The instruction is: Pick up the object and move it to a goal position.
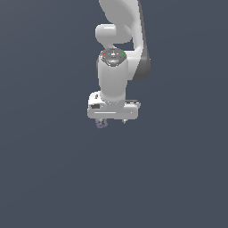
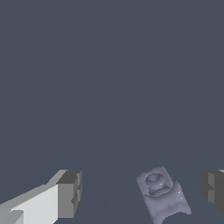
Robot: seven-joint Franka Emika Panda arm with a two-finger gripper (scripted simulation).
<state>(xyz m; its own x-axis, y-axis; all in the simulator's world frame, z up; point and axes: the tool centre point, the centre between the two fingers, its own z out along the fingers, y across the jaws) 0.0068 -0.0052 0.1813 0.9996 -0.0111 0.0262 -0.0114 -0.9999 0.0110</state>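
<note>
The arm hangs straight down over a plain dark slate floor, its white wrist ending in a flat hand. The gripper points downward, and only the stubby tips of its fingers show below the hand in the exterior view.

In the wrist view the two fingers stand wide apart, one with a white body and a grey pad, the other showing just its grey pad at the frame's edge. Nothing is clamped between them.

The object is a small lavender-grey block with a round raised knob on one end and a notched, flared shape at the other. It lies in the gap between the fingers, not centred: it sits much nearer the finger at the frame's edge than the white-bodied one. A strip of bare floor shows between it and each pad, so it touches neither. It lies askew to the line joining the pads.

In the exterior view the object peeks out as a faint pale patch just under the hand, beside the fingertip on the exterior view's left. Whether the fingertips reach down to the object's level or hang above it cannot be told from either picture.
</note>
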